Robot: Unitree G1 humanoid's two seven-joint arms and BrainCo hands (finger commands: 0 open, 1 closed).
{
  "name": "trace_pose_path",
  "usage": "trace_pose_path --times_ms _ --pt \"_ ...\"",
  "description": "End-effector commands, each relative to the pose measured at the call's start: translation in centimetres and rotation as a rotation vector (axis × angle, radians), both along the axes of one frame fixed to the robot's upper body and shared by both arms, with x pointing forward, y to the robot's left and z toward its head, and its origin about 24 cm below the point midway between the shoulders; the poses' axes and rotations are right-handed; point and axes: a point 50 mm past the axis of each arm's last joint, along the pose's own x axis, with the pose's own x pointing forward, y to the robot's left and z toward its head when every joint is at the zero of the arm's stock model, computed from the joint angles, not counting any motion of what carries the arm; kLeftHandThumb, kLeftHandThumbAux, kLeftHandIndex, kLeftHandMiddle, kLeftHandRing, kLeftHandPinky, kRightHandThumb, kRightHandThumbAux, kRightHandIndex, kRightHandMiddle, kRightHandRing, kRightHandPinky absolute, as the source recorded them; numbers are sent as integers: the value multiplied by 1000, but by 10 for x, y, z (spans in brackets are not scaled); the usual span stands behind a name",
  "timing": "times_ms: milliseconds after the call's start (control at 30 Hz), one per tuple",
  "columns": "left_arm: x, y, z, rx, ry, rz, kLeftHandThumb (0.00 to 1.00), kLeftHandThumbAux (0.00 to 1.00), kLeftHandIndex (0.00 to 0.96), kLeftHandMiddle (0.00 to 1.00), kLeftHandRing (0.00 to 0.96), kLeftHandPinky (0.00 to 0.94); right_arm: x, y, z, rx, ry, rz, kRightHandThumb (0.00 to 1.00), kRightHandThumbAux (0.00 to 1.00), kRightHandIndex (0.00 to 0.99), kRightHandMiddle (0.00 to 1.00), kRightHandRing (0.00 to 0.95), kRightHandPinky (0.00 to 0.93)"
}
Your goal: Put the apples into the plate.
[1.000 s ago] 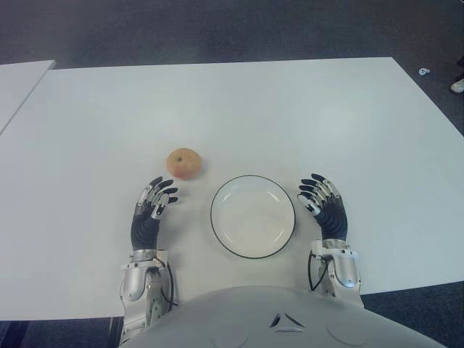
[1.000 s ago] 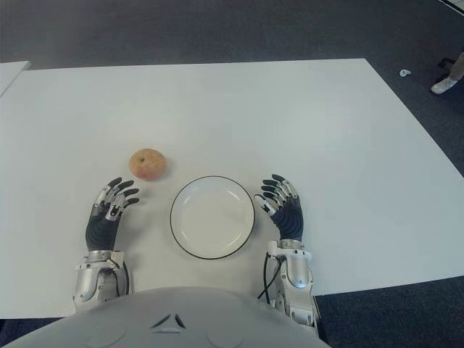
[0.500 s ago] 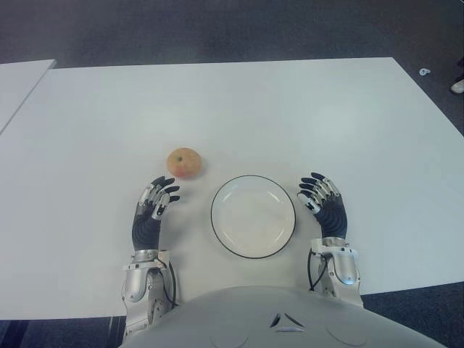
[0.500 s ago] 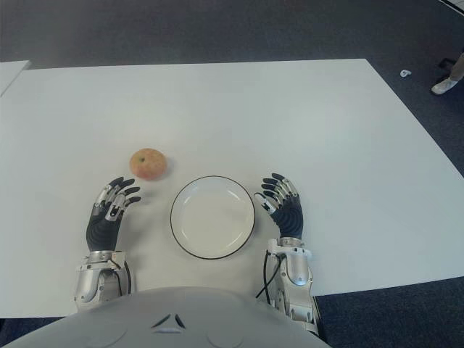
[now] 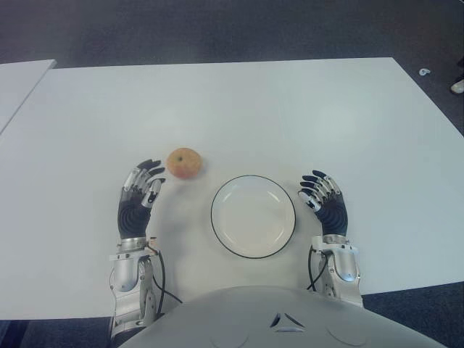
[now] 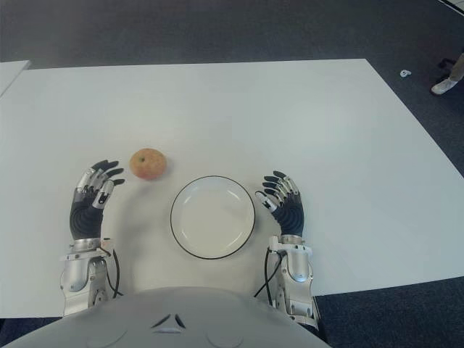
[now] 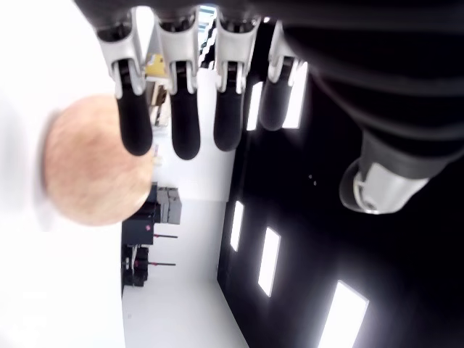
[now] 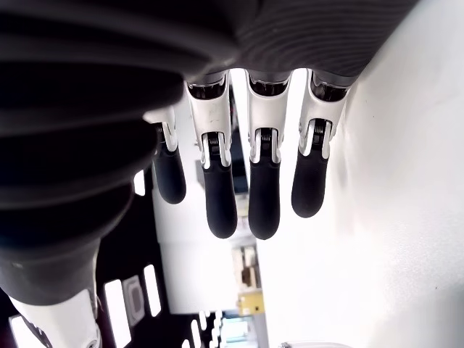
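Note:
One reddish-yellow apple (image 5: 184, 162) lies on the white table (image 5: 290, 116), up and left of the white plate (image 5: 253, 215) with a dark rim, which holds nothing. My left hand (image 5: 139, 190) is just left of the apple, fingers spread, holding nothing; its fingertips are close to the fruit but apart from it. The left wrist view shows the apple (image 7: 94, 170) just beyond the fingertips (image 7: 185, 138). My right hand (image 5: 323, 201) shows beside the plate on its right, fingers relaxed and holding nothing.
A second white table (image 5: 18, 80) shows at the far left edge. Dark carpet (image 5: 217, 29) lies beyond the table. A small white object (image 5: 424, 71) lies on the floor at the far right.
My left hand has shifted left and forward, from below the apple to beside it on its left. The right hand, apple and plate have not moved.

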Motion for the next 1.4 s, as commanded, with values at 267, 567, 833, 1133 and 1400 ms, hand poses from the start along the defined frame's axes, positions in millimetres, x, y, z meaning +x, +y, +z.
trace_pose_path --times_ms 267,567,833,1133,1400 --pt "10 7 11 692 -87 -4 445 454 146 190 202 208 -23 -6 -39 43 215 -28 447 738 234 371 364 381" --pt "23 15 14 939 -136 24 408 405 144 176 174 170 -22 -6 -42 47 218 -39 457 734 230 371 360 378" --pt "34 23 13 1145 -126 24 368 363 134 141 124 119 -22 -7 -43 41 221 -48 465 743 238 376 368 389" --pt "51 27 9 1253 -77 5 377 334 114 116 89 84 -22 -6 -45 61 215 -52 487 747 246 381 373 384" --pt "64 31 5 1296 -55 -23 396 330 117 114 91 102 -22 -5 -45 54 214 -43 459 737 236 378 369 384"
